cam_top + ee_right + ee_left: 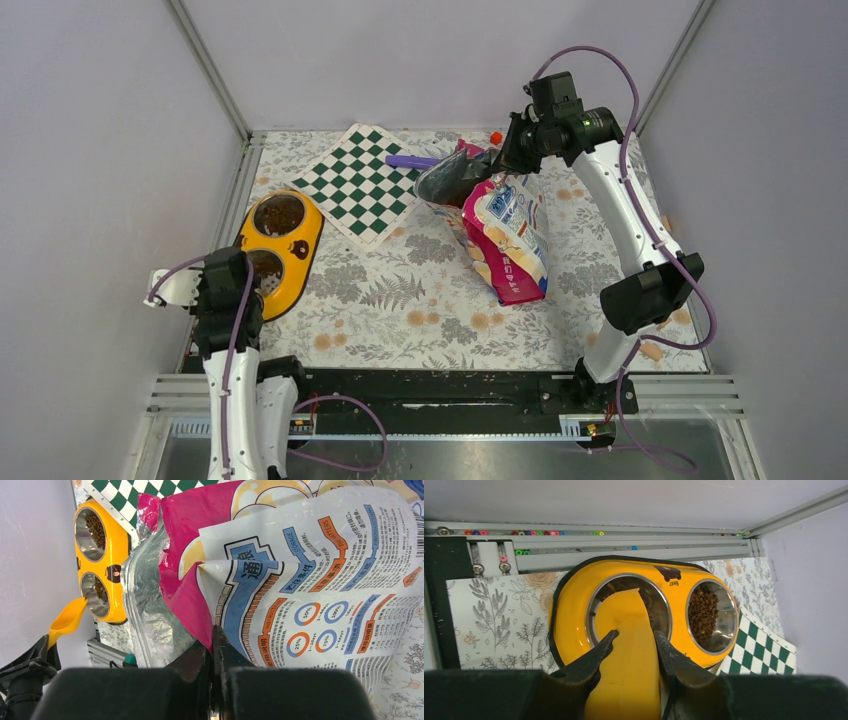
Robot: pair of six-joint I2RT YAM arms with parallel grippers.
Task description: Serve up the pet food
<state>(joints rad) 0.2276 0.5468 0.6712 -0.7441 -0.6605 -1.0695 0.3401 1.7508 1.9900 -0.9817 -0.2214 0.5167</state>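
Observation:
The pet food bag [505,235], pink and blue, lies on the floral table with its foil-lined mouth [150,605] held up and open. My right gripper [214,635] is shut on the pink edge of that mouth. My left gripper [636,634] is shut on the handle of the yellow scoop [626,625]. The scoop's bowl hangs over the near bowl of the yellow feeder [574,610]. Brown kibble [702,612] lies in the far bowl. A little kibble shows beside the scoop in the near one.
A green-and-white checkered mat [360,180] lies behind the feeder, a purple object [410,160] at its far edge. Grey walls close in on the left, back and right. An aluminium rail [624,550] runs along the table's left side, close to the feeder.

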